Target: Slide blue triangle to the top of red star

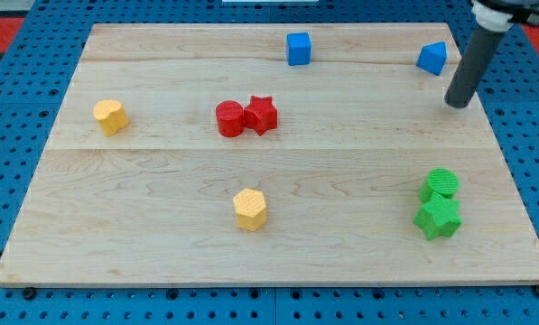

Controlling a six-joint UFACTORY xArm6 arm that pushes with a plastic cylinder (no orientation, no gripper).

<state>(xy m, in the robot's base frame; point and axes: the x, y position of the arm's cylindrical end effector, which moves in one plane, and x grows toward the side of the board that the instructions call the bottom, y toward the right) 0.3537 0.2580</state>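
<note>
Far right, my tip [458, 102] near blue triangle [432, 58], bare rod holding nothing; risks a glancing push sending it off-board, or bumping blue cube [298, 49] before red star [263, 114]

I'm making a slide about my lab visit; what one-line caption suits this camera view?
My tip sits just right of and below the blue triangle, far from the red star mid-board.
</note>
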